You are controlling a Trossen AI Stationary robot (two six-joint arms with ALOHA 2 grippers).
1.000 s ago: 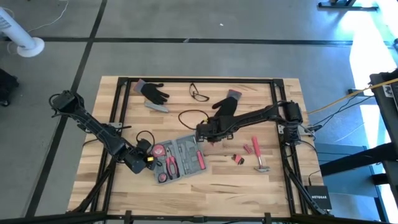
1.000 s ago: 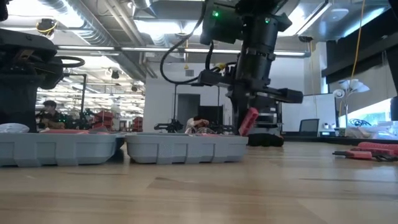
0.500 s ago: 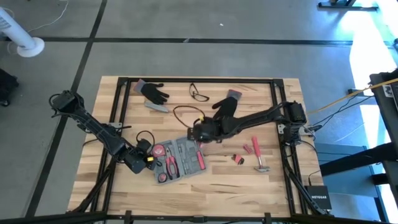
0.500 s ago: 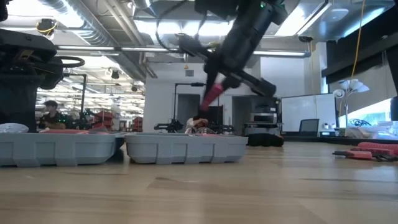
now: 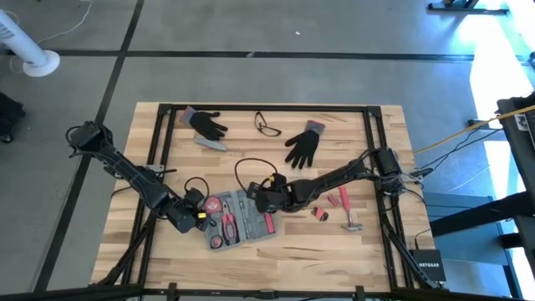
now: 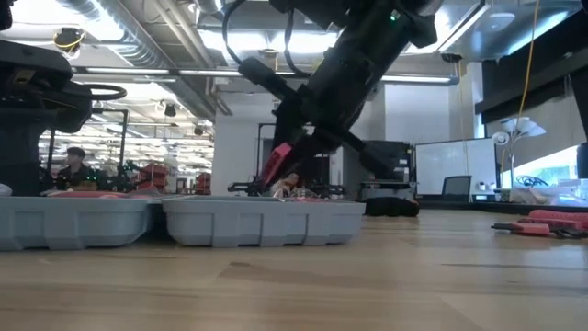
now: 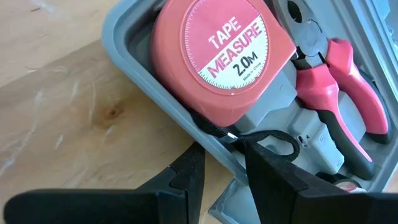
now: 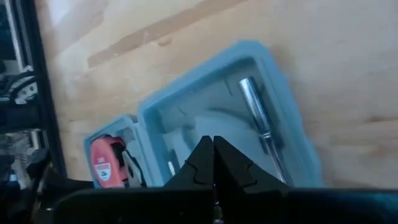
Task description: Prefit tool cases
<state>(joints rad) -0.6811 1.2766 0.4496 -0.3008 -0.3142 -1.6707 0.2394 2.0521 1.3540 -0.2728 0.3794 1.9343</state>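
The blue-grey tool case [image 5: 240, 217] lies open on the wooden table, holding a red tape measure [image 7: 217, 56], red-handled pliers [image 7: 348, 93] and a screwdriver [image 8: 261, 130]. My left gripper [image 5: 201, 214] is closed on the case's left end, beside the tape measure. My right gripper [image 5: 266, 201] hangs slanting over the case's far half, fingers shut [image 8: 213, 152]. In the low view a small pink-red piece [image 6: 276, 167] sticks out at its fingertips. The right wrist view does not show that piece. My left gripper pinches the case's rim wall [image 7: 227, 158] next to the tape measure, one finger [image 7: 186, 177] outside over the wood and one [image 7: 267, 171] inside. It comes slanting down from the table's left. The case lies flat on the table. My right gripper holds the pink-red piece [image 6: 274, 173] at its fingertips. It slants down toward the table's left, and the piece is clear above the case. How the fingers grip it is hidden.
Two black gloves [image 5: 209, 124] [image 5: 303, 146], a slim grey bar [image 5: 211, 144] and glasses [image 5: 267, 125] lie at the far side. A hammer [image 5: 349, 219] and small red tools [image 5: 332, 201] lie right of the case. A black cable [image 5: 249, 163] loops behind it.
My right gripper has swung toward the table's near-left and moved over the case, rolling and tipping its wrist, with the pink-red piece still at its tips. The case has shifted a little toward the table's left.
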